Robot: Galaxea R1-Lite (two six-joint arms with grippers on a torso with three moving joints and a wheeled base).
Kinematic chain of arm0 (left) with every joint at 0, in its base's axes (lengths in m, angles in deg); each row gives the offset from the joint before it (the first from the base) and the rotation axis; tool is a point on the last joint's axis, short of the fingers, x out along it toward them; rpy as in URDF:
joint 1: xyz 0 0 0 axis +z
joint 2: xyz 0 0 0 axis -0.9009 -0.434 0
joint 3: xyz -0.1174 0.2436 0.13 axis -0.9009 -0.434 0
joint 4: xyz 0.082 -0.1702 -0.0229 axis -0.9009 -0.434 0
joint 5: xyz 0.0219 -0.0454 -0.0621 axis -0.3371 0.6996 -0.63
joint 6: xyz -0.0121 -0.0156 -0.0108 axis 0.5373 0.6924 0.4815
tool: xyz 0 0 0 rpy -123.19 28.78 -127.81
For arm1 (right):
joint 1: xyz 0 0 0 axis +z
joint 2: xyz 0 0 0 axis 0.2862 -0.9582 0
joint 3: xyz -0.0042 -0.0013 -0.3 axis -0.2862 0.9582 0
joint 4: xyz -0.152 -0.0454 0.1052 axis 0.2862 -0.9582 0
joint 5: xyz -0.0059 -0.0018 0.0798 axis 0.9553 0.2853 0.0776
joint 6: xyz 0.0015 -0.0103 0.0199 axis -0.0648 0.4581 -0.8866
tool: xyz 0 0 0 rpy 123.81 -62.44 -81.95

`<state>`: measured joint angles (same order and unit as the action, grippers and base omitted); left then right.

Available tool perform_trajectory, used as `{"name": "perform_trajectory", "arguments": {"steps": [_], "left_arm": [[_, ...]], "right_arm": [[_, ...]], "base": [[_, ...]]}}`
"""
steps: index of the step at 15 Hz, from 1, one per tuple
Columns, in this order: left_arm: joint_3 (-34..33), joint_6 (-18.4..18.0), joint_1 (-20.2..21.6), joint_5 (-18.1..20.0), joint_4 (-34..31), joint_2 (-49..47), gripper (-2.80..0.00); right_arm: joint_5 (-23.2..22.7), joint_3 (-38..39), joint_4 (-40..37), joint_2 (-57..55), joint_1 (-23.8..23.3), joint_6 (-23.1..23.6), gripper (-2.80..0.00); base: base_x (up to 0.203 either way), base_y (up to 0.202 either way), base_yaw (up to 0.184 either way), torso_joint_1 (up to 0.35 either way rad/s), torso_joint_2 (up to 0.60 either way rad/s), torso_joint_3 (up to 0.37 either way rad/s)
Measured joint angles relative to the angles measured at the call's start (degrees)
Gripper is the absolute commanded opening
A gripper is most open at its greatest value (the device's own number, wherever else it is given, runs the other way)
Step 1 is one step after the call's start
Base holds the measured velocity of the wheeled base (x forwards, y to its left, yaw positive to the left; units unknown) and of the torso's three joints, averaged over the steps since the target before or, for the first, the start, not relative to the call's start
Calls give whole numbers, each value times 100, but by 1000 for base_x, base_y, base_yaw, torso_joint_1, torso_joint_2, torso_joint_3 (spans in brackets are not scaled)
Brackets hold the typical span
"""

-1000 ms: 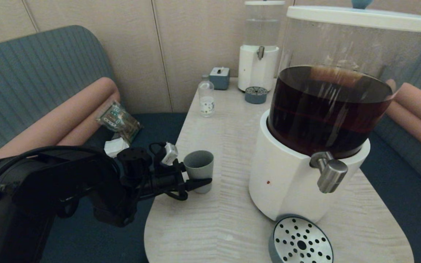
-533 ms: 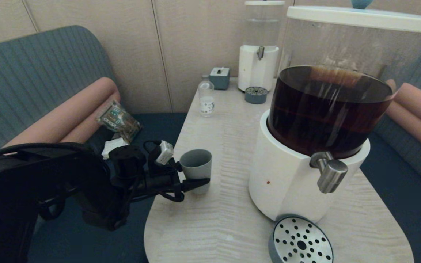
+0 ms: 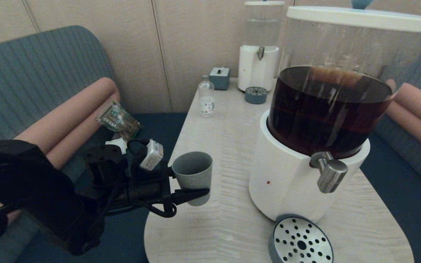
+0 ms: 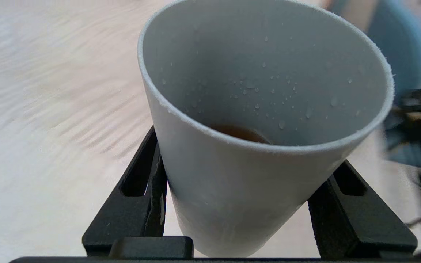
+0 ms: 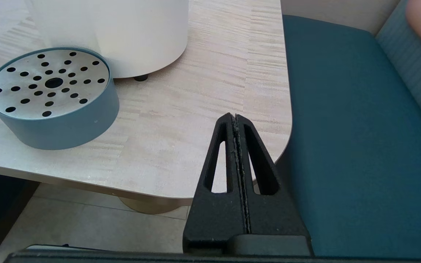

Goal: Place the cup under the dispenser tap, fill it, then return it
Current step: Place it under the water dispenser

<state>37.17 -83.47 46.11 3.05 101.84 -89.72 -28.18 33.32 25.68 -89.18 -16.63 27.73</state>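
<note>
The grey cup hangs at the table's left edge, its base a little above the wood, with my left gripper shut round its lower half. In the left wrist view the cup fills the frame between the two black fingers; droplets dot its inner wall and a little brown liquid lies at the bottom. The steel dispenser tap sticks out of the big white-based dispenser, well to the cup's right, above the round perforated drip tray. My right gripper is shut and empty off the table's near right corner.
A clear bottle, a grey box and a smaller clear-tank dispenser with its own little tray stand at the far end. A snack packet lies on the left bench. The drip tray is left of my right gripper.
My left arm has drawn back to the left and toward me, carrying the cup with it and lifting it slightly. The right arm has not moved.
</note>
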Motion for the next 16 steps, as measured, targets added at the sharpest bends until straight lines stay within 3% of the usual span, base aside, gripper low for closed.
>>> {"name": "perform_trajectory", "arguments": {"steps": [6, 10, 16], "left_arm": [[-786, 161, -711, -22, -20, 1024, -280], [-764, 179, -1177, -143, -17, 1142, -280], [-201, 232, -1659, -520, -15, 711, -280]], "right_arm": [[2, 0, -2, 0, 0, 0, -280], [2, 0, -2, 0, 0, 0, -280], [2, 2, -1, 0, 0, 0, -280]], "base": [[0, 0, 0, 0, 0, 0], [0, 0, 0, 0, 0, 0], [0, 0, 0, 0, 0, 0]]}}
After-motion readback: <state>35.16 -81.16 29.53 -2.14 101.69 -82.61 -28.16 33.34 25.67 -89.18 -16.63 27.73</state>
